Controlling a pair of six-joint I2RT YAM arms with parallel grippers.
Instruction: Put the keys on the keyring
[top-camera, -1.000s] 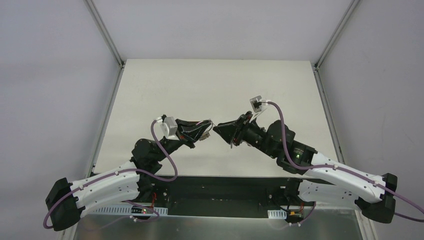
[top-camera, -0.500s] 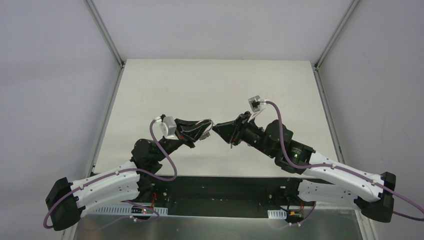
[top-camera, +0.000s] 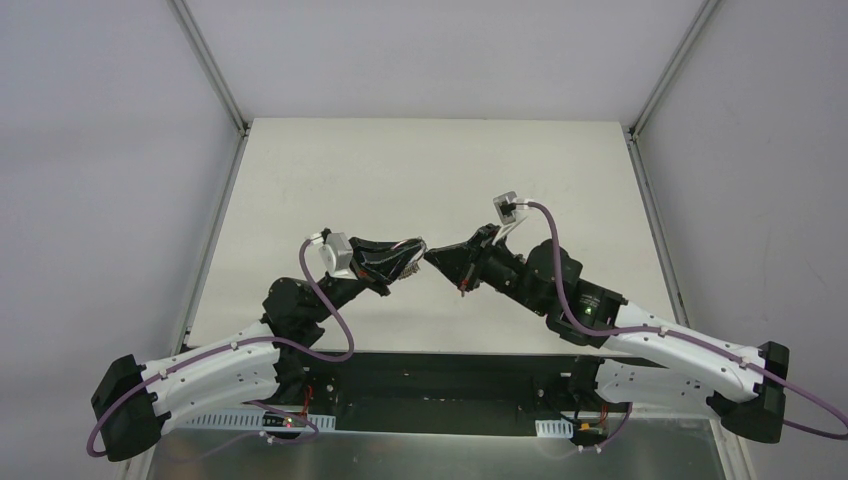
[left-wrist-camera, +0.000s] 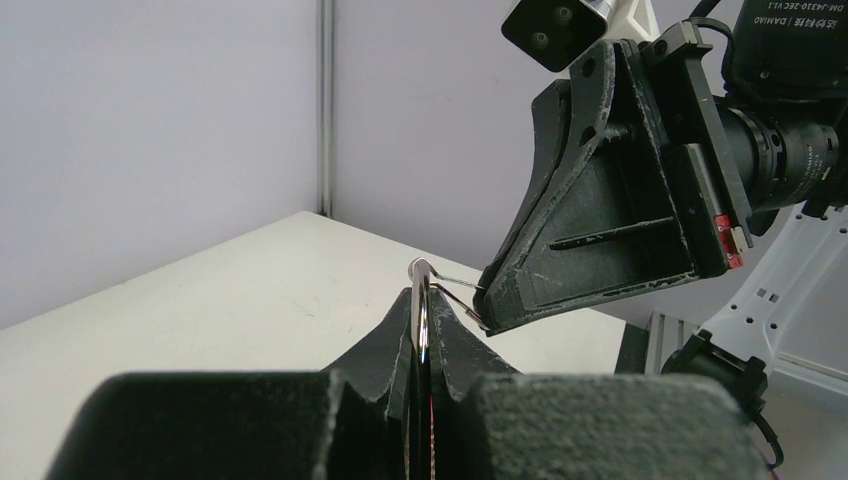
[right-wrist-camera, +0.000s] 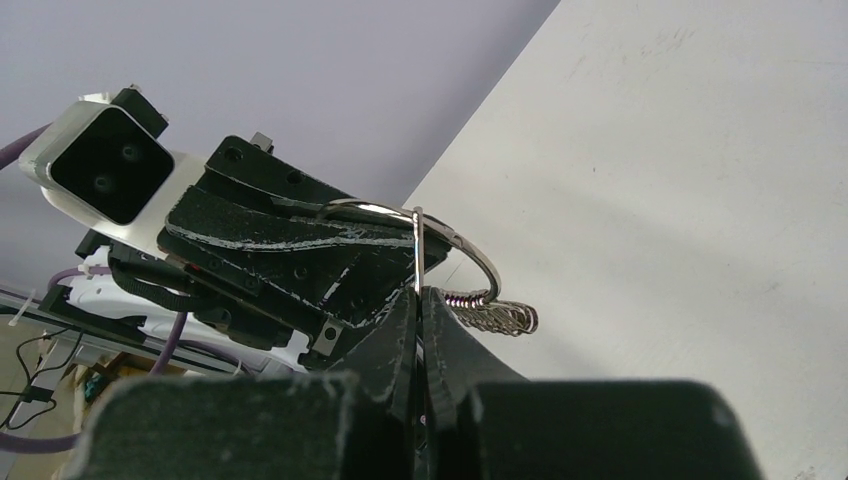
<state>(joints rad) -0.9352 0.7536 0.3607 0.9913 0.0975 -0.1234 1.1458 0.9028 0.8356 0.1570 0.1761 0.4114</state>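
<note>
Arms reach in from both sides and meet tip to tip in the air over the middle of the white table (top-camera: 420, 170). The left gripper (top-camera: 413, 247) is squeezed tight on the keyring (left-wrist-camera: 422, 300). From the left wrist, the silver ring shows edge-on and stands straight up between the black fingers (left-wrist-camera: 385, 345), with its top poking out above them. The right gripper (top-camera: 432, 257) comes in from the other side with its fingers pressed together. It pinches a thin wire bit of the keyring, and its tip touches the ring just beside the left gripper's tip. From the right wrist, the ring (right-wrist-camera: 472, 252) curves like a bow across the front of the left gripper. A small coiled metal piece (right-wrist-camera: 495, 316) hangs at the lower end of the ring. The ring is up off the table, held between the two grippers.
</note>
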